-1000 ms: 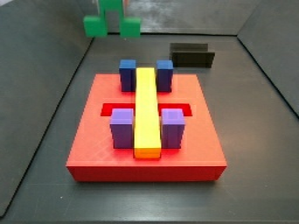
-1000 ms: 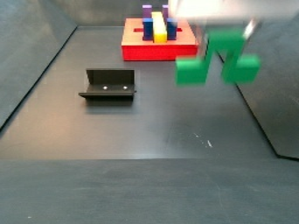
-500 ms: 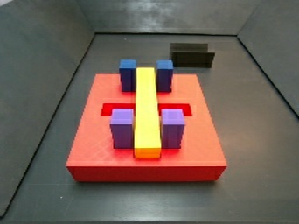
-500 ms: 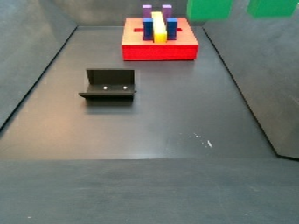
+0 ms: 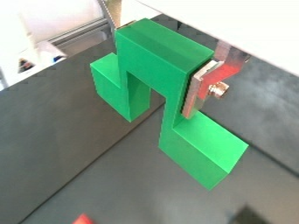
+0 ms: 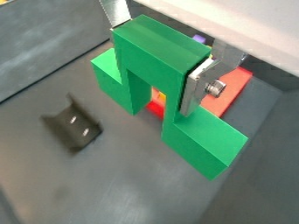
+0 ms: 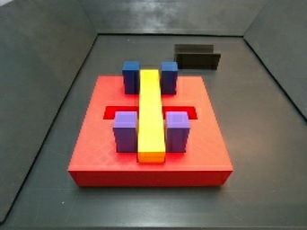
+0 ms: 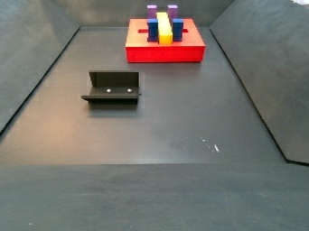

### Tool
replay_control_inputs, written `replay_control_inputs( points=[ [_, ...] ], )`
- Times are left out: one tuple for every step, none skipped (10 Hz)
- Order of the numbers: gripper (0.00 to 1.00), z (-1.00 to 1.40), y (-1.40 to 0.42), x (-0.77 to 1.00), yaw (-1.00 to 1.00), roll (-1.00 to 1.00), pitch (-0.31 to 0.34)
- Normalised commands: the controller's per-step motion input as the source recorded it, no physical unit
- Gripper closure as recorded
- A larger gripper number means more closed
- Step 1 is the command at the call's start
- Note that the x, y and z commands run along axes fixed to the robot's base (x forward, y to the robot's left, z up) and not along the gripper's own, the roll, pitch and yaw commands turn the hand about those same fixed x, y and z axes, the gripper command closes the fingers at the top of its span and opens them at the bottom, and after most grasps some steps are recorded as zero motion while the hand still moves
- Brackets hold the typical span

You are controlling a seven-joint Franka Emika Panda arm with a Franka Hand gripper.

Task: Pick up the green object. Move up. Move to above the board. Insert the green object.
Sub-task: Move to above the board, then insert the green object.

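Gripper (image 6: 158, 63) clamped on green object (image 6: 163, 79), high above fixture (image 6: 73, 127), red board (image 6: 230, 87) beyond

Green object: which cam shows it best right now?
A wrist view: the green object fills the frame, its centre block clamped between the gripper fingers, above the floor with the board and fixture below. Both wrist views show it; in both side views it is out of frame.

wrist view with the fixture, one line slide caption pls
End effector grips the green object aloft, above the fixture and the red board.
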Motion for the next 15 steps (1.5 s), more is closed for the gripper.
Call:
replay_control_inputs(
  points=[
    [1.0,0.19,-1.4,0.53,-0.03,-0.02,0.175],
    [1.0,0.19,-1.4,0.53,-0.01,0.02,0.162],
    [1.0,0.19,-1.4,0.56,0.0,0.0,0.157],
    [1.0,0.2,-1.4,0.57,0.0,-0.02,0.149],
    [1.0,0.21,-1.4,0.59,0.01,0.02,0.152],
    [1.0,0.21,-1.4,0.65,0.01,0.02,0.168],
    [1.0,0.08,-0.44,0.27,0.0,0.03,0.168],
    [1.0,0.0,0.0,0.03,0.0,-0.01,0.0],
    [1.0,-0.1,-0.06,0.11,0.0,-0.03,-0.039],
    [1.0,-0.63,-0.51,0.44,0.0,0.17,0.0],
    [1.0,-0.74,-0.56,0.51,0.0,0.24,0.027],
    [1.0,-0.89,-0.45,0.44,0.0,0.18,0.0],
    [1.0,-0.92,-0.31,0.35,0.0,0.16,-0.006],
    [1.0,-0.92,-0.13,0.35,0.01,0.16,0.0],
    [1.0,-0.91,-0.06,0.14,0.0,0.16,0.0]
  ],
)
